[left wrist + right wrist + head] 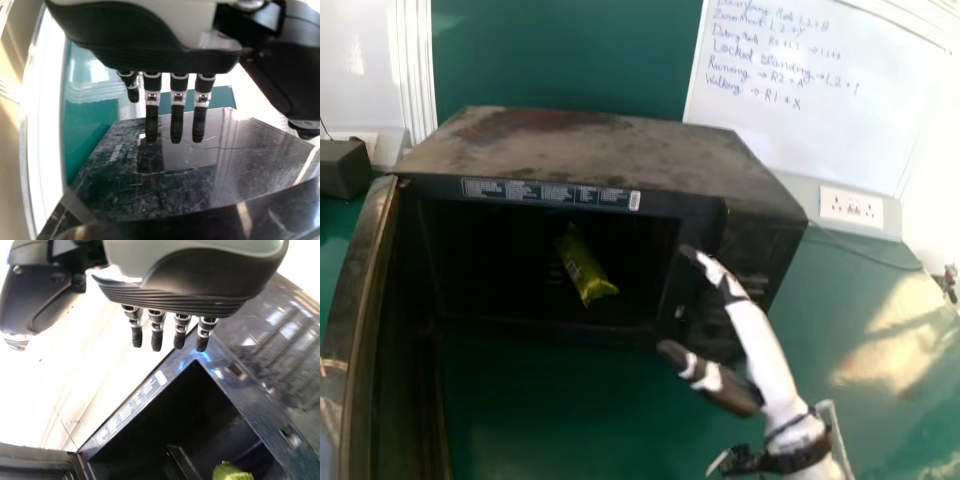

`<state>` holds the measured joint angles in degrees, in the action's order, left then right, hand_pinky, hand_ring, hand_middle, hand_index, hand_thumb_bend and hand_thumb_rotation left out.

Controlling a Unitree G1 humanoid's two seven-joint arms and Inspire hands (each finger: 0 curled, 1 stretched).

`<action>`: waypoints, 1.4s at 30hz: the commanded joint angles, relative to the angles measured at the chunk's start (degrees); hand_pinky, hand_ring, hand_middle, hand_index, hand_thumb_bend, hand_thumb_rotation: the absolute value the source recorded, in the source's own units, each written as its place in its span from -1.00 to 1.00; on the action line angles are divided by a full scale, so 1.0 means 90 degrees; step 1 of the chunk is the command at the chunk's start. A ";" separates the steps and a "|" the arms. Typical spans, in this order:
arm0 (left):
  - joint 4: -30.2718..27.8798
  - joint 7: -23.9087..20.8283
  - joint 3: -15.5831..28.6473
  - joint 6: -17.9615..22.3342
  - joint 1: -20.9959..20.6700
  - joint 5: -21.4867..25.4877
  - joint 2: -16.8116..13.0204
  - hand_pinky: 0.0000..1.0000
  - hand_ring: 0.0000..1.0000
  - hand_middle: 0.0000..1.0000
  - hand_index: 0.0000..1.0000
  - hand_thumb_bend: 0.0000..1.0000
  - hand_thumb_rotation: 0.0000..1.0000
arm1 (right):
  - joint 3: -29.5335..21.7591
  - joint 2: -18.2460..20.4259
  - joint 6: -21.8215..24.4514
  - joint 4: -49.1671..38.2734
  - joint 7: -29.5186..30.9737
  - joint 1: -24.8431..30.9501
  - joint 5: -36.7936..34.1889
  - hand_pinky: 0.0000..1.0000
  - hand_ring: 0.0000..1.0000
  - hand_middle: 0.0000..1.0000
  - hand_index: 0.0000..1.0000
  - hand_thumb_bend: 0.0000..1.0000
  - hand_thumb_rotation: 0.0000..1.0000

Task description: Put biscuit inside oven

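Right hand, fingers spread, hangs before the open oven with the biscuit packet inside, left hand, fingers spread, near its door.

In your head view, strong light burned out much of the wall at the right edge and left the whiteboard pale at the upper right. A glaring patch lay on the green table at the right, crossed by a darker band of shadow. Left of centre, the inside of the oven sank to near black, though the biscuit packet caught enough light to stand out. Your left wrist view showed pale reflections and bright streaks across a glossy dark panel. In your right wrist view, a broad area was overexposed almost to white, while blue glints lit the oven's front frame.
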<state>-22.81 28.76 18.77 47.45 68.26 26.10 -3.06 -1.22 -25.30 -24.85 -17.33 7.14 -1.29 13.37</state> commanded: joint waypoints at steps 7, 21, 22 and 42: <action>-0.0005 -0.0030 0.0109 0.0024 -0.0095 0.0034 -0.0080 0.48 0.61 0.65 0.62 0.73 0.94 | -0.0397 -0.0155 0.0586 -0.0343 0.1236 0.0733 -0.2521 1.00 1.00 1.00 1.00 1.00 0.82; 0.0028 -0.0006 0.0219 0.0057 -0.0333 0.0145 -0.0247 0.89 0.87 0.82 0.76 0.74 1.00 | -0.1709 -0.0659 0.3685 -0.0521 0.2555 0.1254 -0.6516 1.00 1.00 1.00 1.00 1.00 0.84; 0.0048 0.0003 0.0226 0.0067 -0.0355 0.0164 -0.0258 0.87 0.87 0.82 0.76 0.76 1.00 | -0.1841 -0.0704 0.4047 -0.0538 0.2493 0.1243 -0.6845 1.00 1.00 1.00 1.00 1.00 0.84; -0.0284 0.0281 0.0264 0.0065 -0.0365 0.0858 -0.0301 0.52 0.61 0.61 0.54 0.92 0.95 | -0.3231 -0.0189 0.6519 0.0718 0.0762 0.0494 -0.9223 1.00 1.00 1.00 1.00 1.00 0.99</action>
<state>-24.65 30.75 21.04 48.45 64.54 32.83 -5.04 -29.36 -27.65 33.11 -12.07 14.89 4.05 -68.83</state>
